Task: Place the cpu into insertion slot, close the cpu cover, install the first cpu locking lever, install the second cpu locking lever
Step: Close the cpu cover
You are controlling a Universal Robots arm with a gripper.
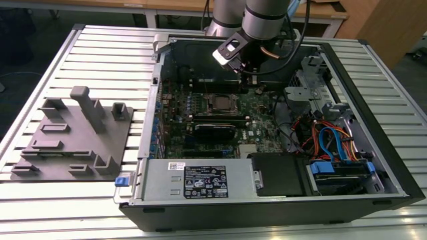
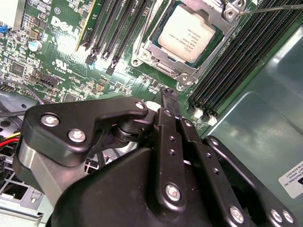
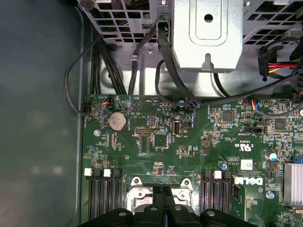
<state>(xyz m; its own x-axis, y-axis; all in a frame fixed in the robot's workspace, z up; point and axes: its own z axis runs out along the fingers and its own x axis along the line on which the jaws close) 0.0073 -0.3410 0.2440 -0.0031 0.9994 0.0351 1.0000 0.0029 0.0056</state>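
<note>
Over the motherboard (image 1: 261,109), just beside the socket, gripper (image 2: 168,96) hangs with both fingers pressed together, nothing between them. The tips meet the same way in the first wrist view (image 3: 163,193). Arm (image 1: 263,15) comes down near-vertical into the open PC case (image 1: 267,212), wrist tilted a bit toward the exterior view's left. Gripper tip (image 1: 253,86) sits near the socket, off its corner toward the exterior view's right; can't tell if it touches the board.

- cpu (image 2: 189,33): seated in the insertion slot (image 2: 216,41), silver top up.
- cpu cover (image 2: 154,47): lying flat around the chip, which shows through its window.
- thin metal rod (image 2: 270,8): runs off from the socket corner; can't tell if it's latched.
- long black memory slots (image 2: 246,52) flank the socket on both sides.

Further out on the board: coin cell (image 3: 117,121). Past the board edge, black cables (image 3: 165,71) loop under a metal drive cage (image 3: 203,33).

Case sits on a slatted table (image 1: 100,55), grey fixture tray (image 1: 67,150) beside it on the exterior view's left, well apart from the arm.
</note>
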